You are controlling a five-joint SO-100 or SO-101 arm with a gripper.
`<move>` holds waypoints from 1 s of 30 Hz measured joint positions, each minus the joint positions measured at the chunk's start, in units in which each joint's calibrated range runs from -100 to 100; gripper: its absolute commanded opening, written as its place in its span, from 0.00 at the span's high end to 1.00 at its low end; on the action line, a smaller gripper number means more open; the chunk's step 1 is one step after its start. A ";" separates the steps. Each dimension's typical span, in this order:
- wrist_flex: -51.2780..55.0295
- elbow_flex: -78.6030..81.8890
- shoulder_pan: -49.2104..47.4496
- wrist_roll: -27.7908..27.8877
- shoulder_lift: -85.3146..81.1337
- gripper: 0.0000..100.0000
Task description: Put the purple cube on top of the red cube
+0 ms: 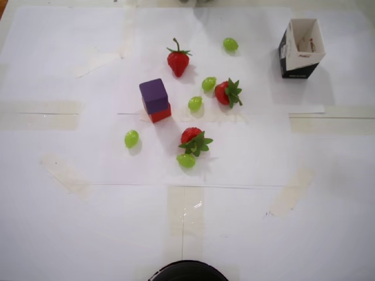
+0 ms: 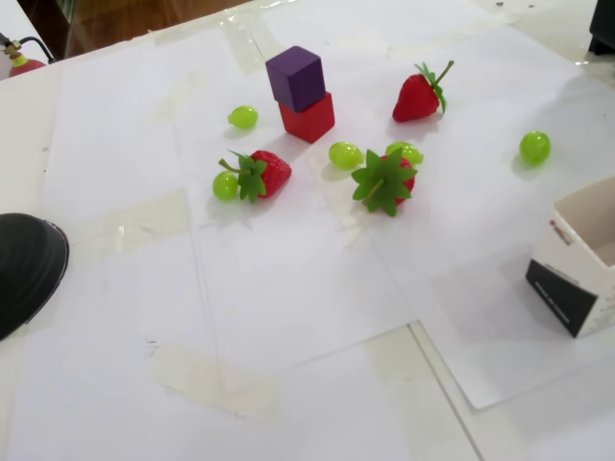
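Observation:
The purple cube rests on top of the red cube, slightly offset, on the white paper. In the overhead view only a strip of the red cube shows below the purple one. Nothing touches the stack. The gripper appears in neither view.
Three strawberries and several green grapes lie around the stack. An open white-and-black box stands at the right. A dark round object sits at the table's edge.

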 measured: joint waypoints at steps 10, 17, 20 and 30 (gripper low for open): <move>2.37 6.70 4.72 3.08 -9.00 1.00; 0.24 17.10 8.24 3.52 -9.00 1.00; -1.34 22.44 7.79 3.47 -9.00 1.00; -8.06 39.37 9.21 3.22 -8.45 1.00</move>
